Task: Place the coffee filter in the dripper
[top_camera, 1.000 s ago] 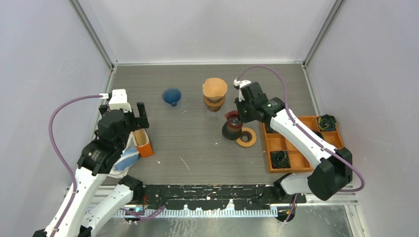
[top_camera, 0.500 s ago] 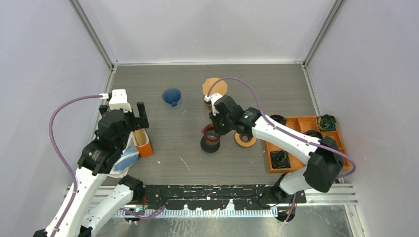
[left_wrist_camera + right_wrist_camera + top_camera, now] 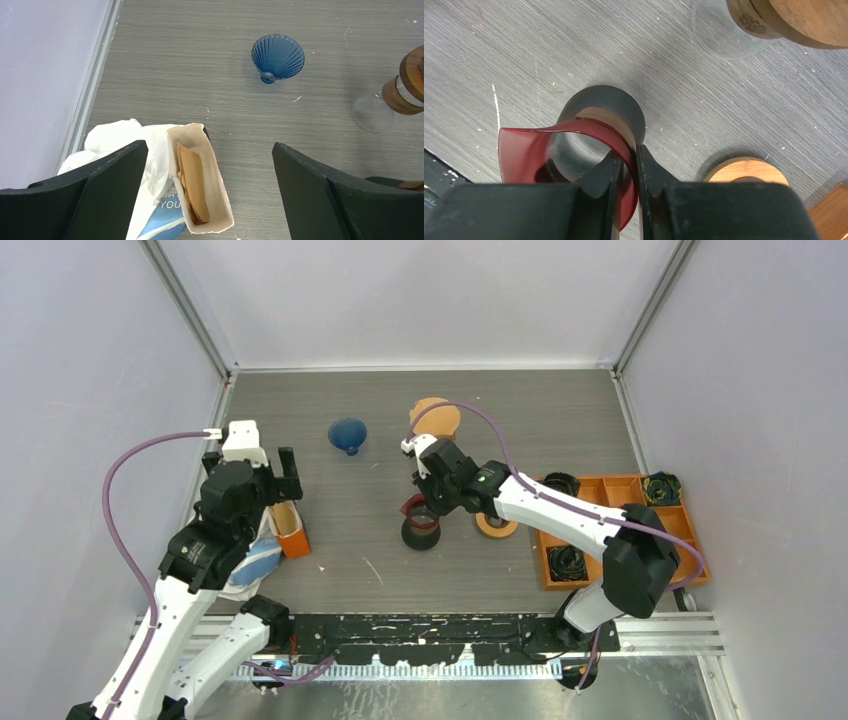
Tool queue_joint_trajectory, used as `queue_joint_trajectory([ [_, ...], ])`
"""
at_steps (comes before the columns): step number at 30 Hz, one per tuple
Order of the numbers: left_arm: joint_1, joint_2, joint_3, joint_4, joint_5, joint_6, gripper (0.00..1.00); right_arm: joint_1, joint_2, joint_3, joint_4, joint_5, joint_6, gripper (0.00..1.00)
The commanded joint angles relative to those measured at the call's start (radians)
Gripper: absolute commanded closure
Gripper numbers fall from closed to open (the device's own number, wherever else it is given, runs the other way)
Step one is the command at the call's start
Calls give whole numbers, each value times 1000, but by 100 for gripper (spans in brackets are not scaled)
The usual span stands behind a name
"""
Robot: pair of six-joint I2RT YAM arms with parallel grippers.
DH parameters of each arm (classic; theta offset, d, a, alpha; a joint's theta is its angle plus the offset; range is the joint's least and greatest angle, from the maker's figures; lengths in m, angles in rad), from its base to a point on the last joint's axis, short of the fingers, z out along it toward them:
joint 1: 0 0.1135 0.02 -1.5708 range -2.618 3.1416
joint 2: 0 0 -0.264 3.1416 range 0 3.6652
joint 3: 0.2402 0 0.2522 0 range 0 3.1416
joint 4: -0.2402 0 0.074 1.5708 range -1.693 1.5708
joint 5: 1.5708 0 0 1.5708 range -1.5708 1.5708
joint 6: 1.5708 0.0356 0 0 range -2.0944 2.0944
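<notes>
Red dripper (image 3: 521, 152) carried leftward, right hand (image 3: 626, 159) pinching its rim; left hand (image 3: 210, 167) wide; one blue dripper (image 3: 347, 432).

Right wrist view: near rim of the dripper (image 3: 521, 152) is hidden behind the right gripper (image 3: 628, 150). Wooden lid (image 3: 809, 20) is cut off at top edge. Left wrist view: filter bag (image 3: 150, 150) is cut off at bottom edge. Top view: tray (image 3: 592, 568) contents are too small to identify.

An orange tray (image 3: 544, 558) on the table's (image 3: 330, 530) right side holds dark coils (image 3: 568, 560), perhaps cables; a wooden ring (image 3: 500, 532) lies just beside it.
</notes>
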Motion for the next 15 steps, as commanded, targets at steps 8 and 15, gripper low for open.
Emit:
queue_joint_trajectory([
  [8, 5, 7, 0, 55, -8, 4, 1, 6, 49, 26, 85, 43, -30, 83],
  [15, 5, 9, 0, 55, -2, 4, 1, 6, 62, 36, 86, 35, -31, 77],
])
